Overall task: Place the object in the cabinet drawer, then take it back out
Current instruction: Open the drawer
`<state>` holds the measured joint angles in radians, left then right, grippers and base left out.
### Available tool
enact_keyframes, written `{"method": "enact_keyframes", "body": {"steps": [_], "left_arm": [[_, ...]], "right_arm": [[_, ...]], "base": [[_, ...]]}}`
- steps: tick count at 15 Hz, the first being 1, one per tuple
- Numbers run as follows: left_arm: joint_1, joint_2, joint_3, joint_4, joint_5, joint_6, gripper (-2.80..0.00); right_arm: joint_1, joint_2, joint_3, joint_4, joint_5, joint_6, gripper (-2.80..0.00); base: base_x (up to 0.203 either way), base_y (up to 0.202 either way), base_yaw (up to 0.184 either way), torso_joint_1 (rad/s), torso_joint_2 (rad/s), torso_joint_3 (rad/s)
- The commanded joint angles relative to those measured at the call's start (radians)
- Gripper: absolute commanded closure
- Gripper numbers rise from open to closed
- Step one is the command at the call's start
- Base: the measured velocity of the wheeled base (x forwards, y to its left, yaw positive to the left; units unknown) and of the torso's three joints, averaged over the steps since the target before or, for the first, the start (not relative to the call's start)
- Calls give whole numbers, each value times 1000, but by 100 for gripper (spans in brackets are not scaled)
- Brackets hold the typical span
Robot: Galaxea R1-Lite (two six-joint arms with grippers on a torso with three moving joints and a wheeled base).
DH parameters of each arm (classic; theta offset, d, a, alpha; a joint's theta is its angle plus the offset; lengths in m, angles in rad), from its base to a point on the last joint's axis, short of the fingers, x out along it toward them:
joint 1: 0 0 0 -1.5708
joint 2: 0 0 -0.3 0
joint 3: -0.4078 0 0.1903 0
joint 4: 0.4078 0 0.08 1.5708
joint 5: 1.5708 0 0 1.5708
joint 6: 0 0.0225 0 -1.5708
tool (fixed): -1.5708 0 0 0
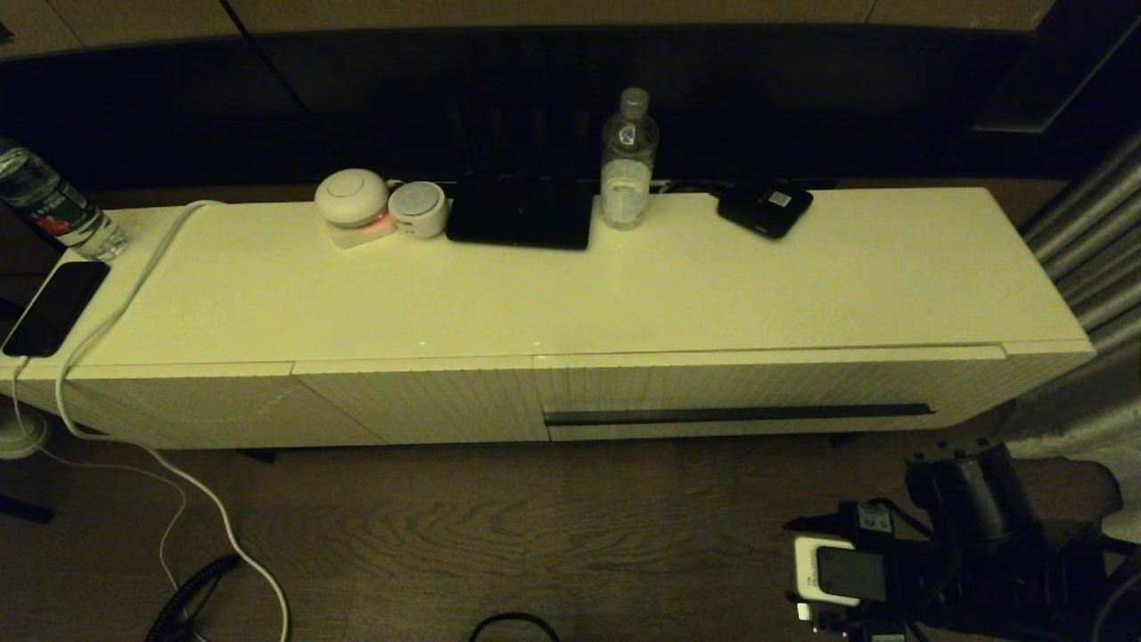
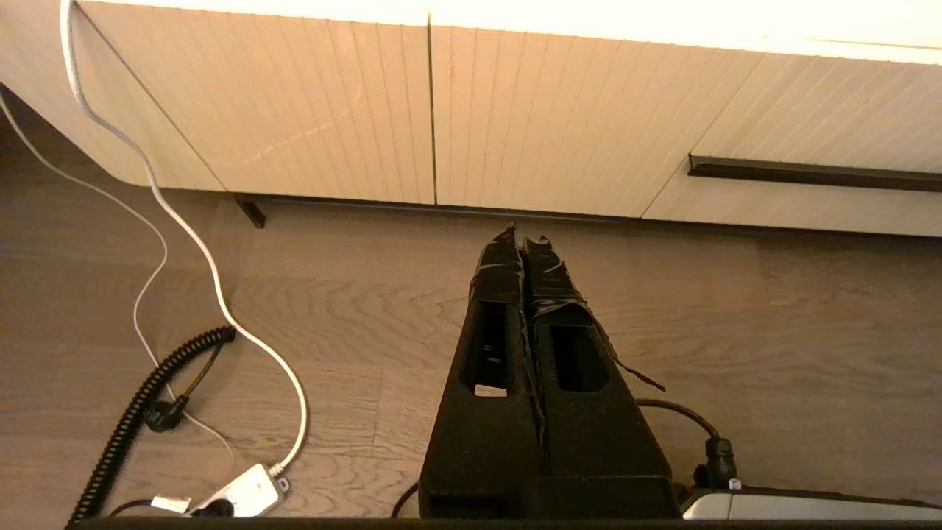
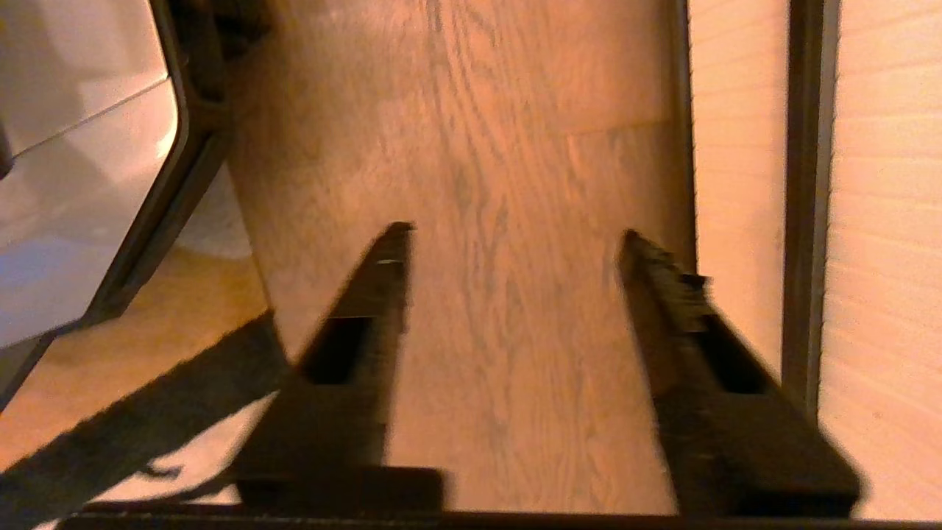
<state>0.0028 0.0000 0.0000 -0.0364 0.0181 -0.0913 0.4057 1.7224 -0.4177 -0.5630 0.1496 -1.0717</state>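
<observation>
Along the back of the cabinet top [image 1: 624,285] stand a round white device [image 1: 352,196], a small white cylinder speaker [image 1: 419,209], a flat black box [image 1: 521,212], a clear water bottle [image 1: 628,160] and a small black gadget [image 1: 765,208] — all in a loose row. At the left end lie a dark phone [image 1: 55,306] and a second bottle [image 1: 53,205]; a white cable [image 1: 134,294] trails to the wood floor [image 1: 446,535], near a coiled black cord [image 2: 140,412].

The cabinet drawer [image 1: 767,392] sits fully closed in the right part of the long, low cream-white cabinet, its front flush with the neighbouring panels. The front is wide, shallow and vertically ribbed, with a long dark handle strip [image 1: 738,415] running horizontally across it. Its inside is hidden.
</observation>
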Motion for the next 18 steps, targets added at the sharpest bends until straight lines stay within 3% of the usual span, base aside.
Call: {"method": "enact_keyframes", "body": {"steps": [1,7,12,18], "left_arm": [[0,-2,0,0,0,-1,0],[0,-2,0,0,0,-1,0],[0,-2,0,0,0,-1,0],[0,-2,0,0,0,-1,0]], "right_arm": [[6,37,9,-3,-1,-8,-280],[-20,111,-191,189,-1,-8,-280],[-67,209,-306,195,-1,-42,-280],[-94,244,-322,205,-1,-118,-280]], "base": [[0,0,0,0,0,0],[0,0,0,0,0,0],[0,0,0,0,0,0],[0,0,0,0,0,0]]}}
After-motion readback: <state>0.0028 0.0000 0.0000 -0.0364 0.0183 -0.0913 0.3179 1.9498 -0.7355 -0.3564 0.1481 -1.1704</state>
